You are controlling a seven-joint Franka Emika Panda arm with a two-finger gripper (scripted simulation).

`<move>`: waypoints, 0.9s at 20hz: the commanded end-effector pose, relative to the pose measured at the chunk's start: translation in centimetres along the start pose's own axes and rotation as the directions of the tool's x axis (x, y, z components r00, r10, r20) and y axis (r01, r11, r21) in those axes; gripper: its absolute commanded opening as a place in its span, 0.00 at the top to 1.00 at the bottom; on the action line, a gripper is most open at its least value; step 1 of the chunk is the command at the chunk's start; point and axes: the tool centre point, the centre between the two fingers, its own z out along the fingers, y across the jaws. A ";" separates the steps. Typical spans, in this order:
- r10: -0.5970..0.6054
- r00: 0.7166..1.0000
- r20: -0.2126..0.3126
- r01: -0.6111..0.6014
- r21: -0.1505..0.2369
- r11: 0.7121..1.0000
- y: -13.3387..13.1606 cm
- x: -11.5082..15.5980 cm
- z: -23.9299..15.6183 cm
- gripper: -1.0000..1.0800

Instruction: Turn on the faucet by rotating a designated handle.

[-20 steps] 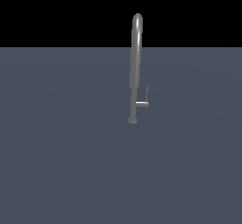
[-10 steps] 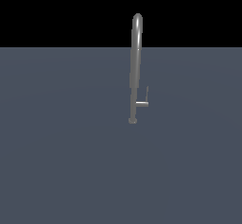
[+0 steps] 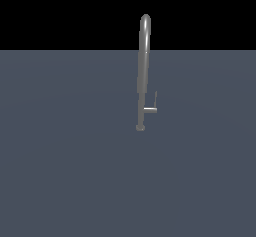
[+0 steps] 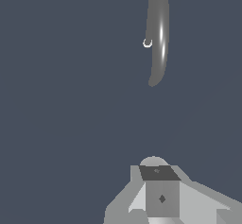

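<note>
The faucet (image 3: 143, 71) is a tall slim grey pipe curved over at the top, standing on a small round foot on the dark grey floor. The handle (image 3: 151, 109) is a short stub low on the pipe, on the exterior view's right, with a thin lever pointing up. My gripper does not show in the exterior view. The wrist view looks down on the faucet (image 4: 158, 34), with a small pale ring (image 4: 147, 43) beside it that may be the handle's end. My gripper (image 4: 153, 164) is well apart from the faucet, its fingers together with nothing between them.
A flat dark grey surface (image 3: 65, 171) stretches all around the faucet. Black background lies behind its far edge. No other objects show.
</note>
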 end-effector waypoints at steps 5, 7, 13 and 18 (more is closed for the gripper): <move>0.097 0.991 0.091 -0.105 0.095 0.990 0.3 4.0 0.5 1.00; 0.125 0.985 0.121 -0.140 0.123 0.983 0.5 5.3 0.7 1.00; 0.202 0.955 0.218 -0.247 0.201 0.948 1.2 9.0 1.6 1.00; 0.258 0.917 0.305 -0.341 0.258 0.904 2.0 12.1 2.7 1.00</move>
